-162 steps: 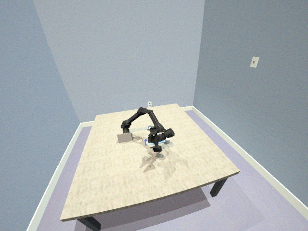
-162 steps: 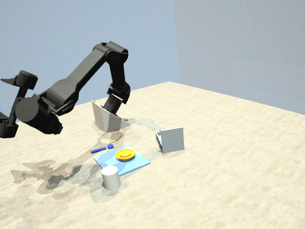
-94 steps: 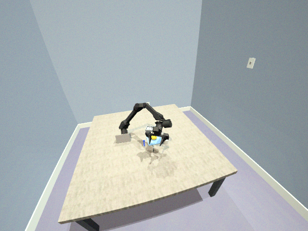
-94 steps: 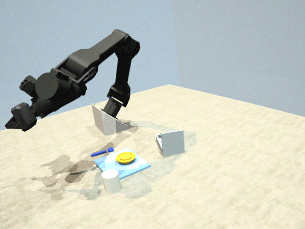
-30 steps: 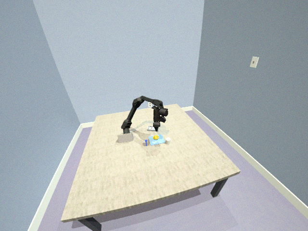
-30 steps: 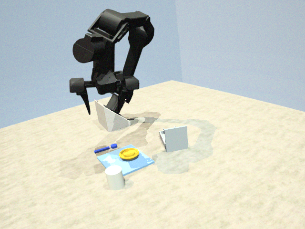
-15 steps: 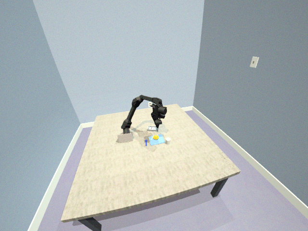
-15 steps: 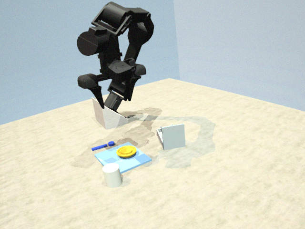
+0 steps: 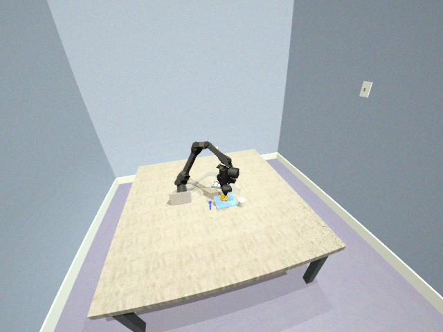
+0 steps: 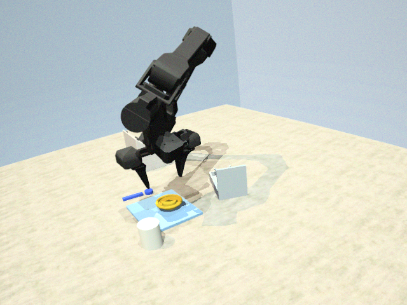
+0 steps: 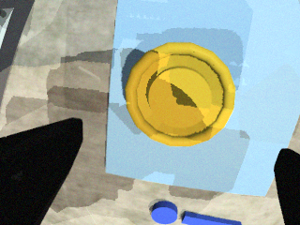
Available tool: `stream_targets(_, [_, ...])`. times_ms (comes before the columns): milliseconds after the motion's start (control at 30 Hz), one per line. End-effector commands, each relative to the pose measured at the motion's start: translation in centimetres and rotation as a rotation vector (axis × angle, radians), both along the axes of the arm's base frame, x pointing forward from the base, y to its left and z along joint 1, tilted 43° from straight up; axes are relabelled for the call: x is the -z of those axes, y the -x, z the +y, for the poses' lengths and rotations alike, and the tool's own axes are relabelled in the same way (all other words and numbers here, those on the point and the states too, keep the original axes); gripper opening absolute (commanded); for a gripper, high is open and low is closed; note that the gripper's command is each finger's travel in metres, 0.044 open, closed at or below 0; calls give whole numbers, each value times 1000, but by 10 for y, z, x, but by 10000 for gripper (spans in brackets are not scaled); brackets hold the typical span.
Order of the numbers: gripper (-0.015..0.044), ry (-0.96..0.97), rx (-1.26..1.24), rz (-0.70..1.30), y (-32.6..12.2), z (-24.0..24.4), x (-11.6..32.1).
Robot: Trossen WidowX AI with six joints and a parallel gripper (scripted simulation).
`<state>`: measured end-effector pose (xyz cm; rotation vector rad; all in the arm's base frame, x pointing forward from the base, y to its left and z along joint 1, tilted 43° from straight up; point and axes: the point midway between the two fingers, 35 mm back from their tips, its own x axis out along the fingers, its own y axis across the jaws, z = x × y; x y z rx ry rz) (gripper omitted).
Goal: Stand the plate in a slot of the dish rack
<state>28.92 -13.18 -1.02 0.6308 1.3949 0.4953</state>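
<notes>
Item 1: plate (image 9: 224,197) (image 10: 168,201) (image 11: 183,98), yellow, round, w/ raised rim. Lies flat, upright side up, on light-blue mat (image 9: 219,205) (image 10: 141,206) (image 11: 262,103). Qty 1. Not yet lifted.
Handling (est.): prob. light & stiff; finish may be slippery, fragility unk. Best hold: one edge of rim, finger either side of its thickness, leaving opp. edge free for slot. Low rim = little room beneath; finger may scrape mat. Grip too shallow, plate could swivel when stood up.

Item 2: gripper (image 9: 225,194) (image 10: 164,182) (image 11: 183,145), black, 2 fingers. Spread wide, nothing held; hangs above & just beside plate, tilted. Next (est.): line up w/ rim, lower, close gently.

Item 3: dish rack (image 9: 215,185) (image 10: 232,182) (image 11: 15,42), prob. the pale grey unit w/ upright end panel, near mat. Slots & rails too small or hidden to tell. Needs plate turned on edge, square to rails; else may catch or lean out.

Item 4: cup (image 9: 241,202) (image 10: 150,233), white, upright, beside mat corner. Knock risk on wide swing.

Item 5: blue rod (image 10: 132,196) (image 11: 211,219) & blue disc (image 10: 148,191) (image 11: 164,213), on table (image 9: 214,243) (image 10: 296,246) (image 11: 84,23), near mat.

Status: pick-up stage, pre-grasp (est.).
</notes>
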Motion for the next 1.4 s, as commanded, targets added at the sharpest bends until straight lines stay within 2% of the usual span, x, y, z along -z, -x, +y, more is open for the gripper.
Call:
stream_targets(0, [400, 7, 11, -14, 0, 5, 2])
stream_targets(1267, [400, 5, 11, -15, -8, 44, 46])
stream_targets(1333, [354, 5, 11, -15, -8, 44, 46])
stream_targets(1367, [354, 5, 11, -15, -8, 44, 46])
